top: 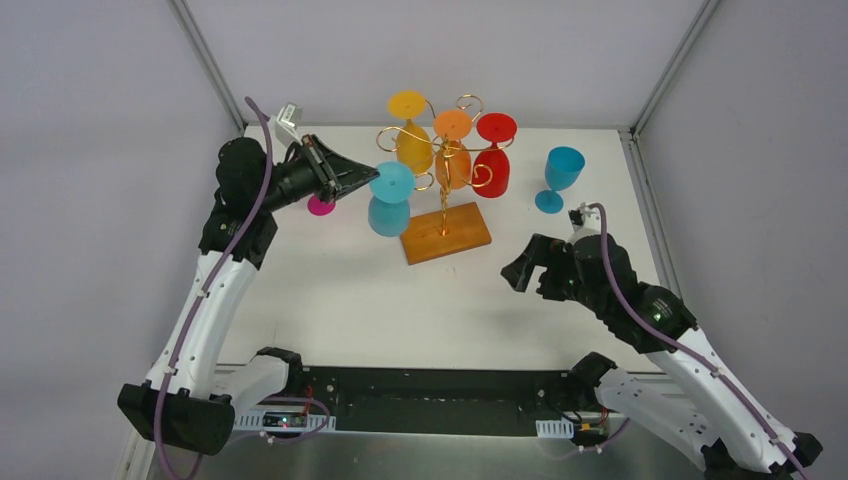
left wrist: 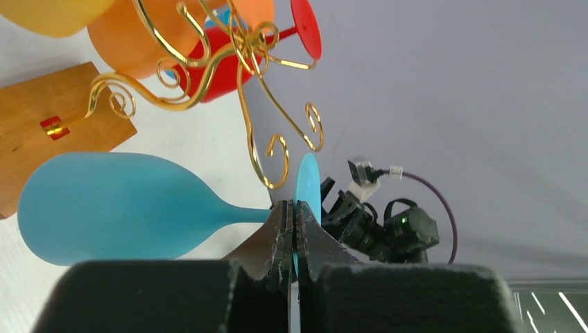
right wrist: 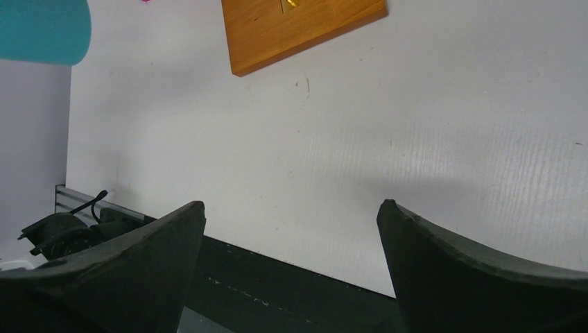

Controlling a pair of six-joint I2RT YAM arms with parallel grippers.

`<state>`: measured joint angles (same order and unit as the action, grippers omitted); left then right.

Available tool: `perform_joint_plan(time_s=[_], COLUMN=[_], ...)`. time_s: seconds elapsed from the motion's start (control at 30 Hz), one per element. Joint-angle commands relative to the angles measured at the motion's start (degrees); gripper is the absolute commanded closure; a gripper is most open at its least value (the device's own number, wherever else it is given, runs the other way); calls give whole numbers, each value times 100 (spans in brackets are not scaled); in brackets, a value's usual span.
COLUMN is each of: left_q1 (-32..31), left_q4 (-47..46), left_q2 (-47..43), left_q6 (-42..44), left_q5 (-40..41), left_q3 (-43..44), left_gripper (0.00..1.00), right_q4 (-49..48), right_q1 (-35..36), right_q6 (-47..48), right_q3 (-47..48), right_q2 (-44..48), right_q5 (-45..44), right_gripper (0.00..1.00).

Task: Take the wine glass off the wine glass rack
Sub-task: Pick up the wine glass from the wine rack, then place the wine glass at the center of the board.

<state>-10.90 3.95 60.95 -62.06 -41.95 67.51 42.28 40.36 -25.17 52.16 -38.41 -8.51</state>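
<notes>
**Hidden and Cut Off**

From above, the left claw (top: pixel 372 170) covers most of a magenta object (top: pixel 321 206); its shape cannot be told. At the left wrist, the stem of the light blue wine glass (left wrist: pixel 111 207) vanishes behind the left finger; the yellow glass (left wrist: pixel 55 14) and wooden base (left wrist: pixel 48 125) run off frame.

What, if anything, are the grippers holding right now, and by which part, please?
The left gripper clamps the light blue wine glass by the rim of its foot. The right gripper is open and empty.
</notes>
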Motion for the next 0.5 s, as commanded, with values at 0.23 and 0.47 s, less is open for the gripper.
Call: perform_joint_plan(time_s=[0.23, 0.47], left_q1=[-227, -696], left_q4=[439, 1040], left_q2=[-1218, -1656], left_q6=[1314, 1910], left_q5=[-690, -629], left_q3=[-712, -1136], left_gripper=[100, 100], right_q4=[-695, -1309], right_q1=[-12, 58], right_q6=[-794, -1312], right_q3=[101, -188], right_q2=[-294, -497], right_q5=[1390, 2048], right_gripper=[3, 5])
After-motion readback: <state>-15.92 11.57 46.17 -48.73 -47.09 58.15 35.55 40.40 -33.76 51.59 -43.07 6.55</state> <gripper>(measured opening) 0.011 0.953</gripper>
